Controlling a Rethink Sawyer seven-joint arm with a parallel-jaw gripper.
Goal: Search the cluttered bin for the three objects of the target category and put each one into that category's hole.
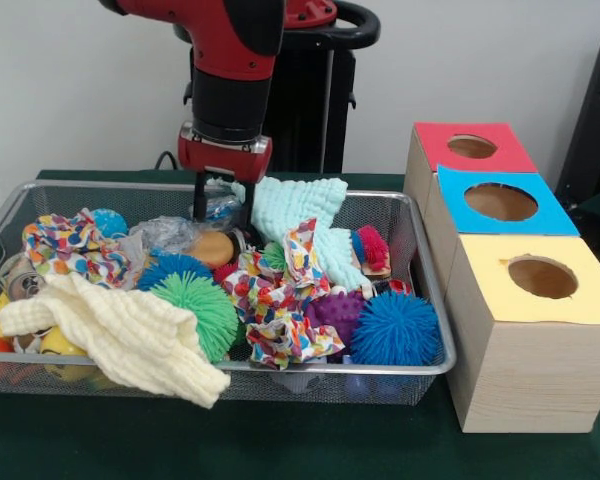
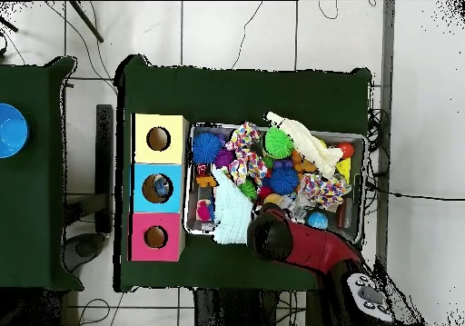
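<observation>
Wire mesh forms the bin [image 1: 425, 300], and it is heaped past its rim: a cream knitted cloth [image 1: 120, 335] hangs over the front edge near the left corner, and a blue spiky ball [image 1: 395, 328] sits just inside the front right corner. A green spiky ball [image 1: 200, 310] and a patterned cloth [image 1: 280, 300] fill the middle, with a mint knitted cloth [image 1: 305, 215] piled toward the back edge. Little bare mesh shows between the things. The gripper [image 1: 222, 205] reaches down at the bin's back edge, just beside the mint cloth and above crumpled clear plastic [image 1: 170, 233]; its fingers are dark and partly hidden, so I cannot tell whether they stand wide or closed.

Beside the bin's right edge stand three wooden boxes with a red hole top [image 1: 472, 146], blue hole top [image 1: 500, 202] and yellow hole top [image 1: 542, 277]. Only the overhead view shows something lying inside the blue box's hole [image 2: 162, 188], and a blue bowl [image 2: 11, 130] on a separate table.
</observation>
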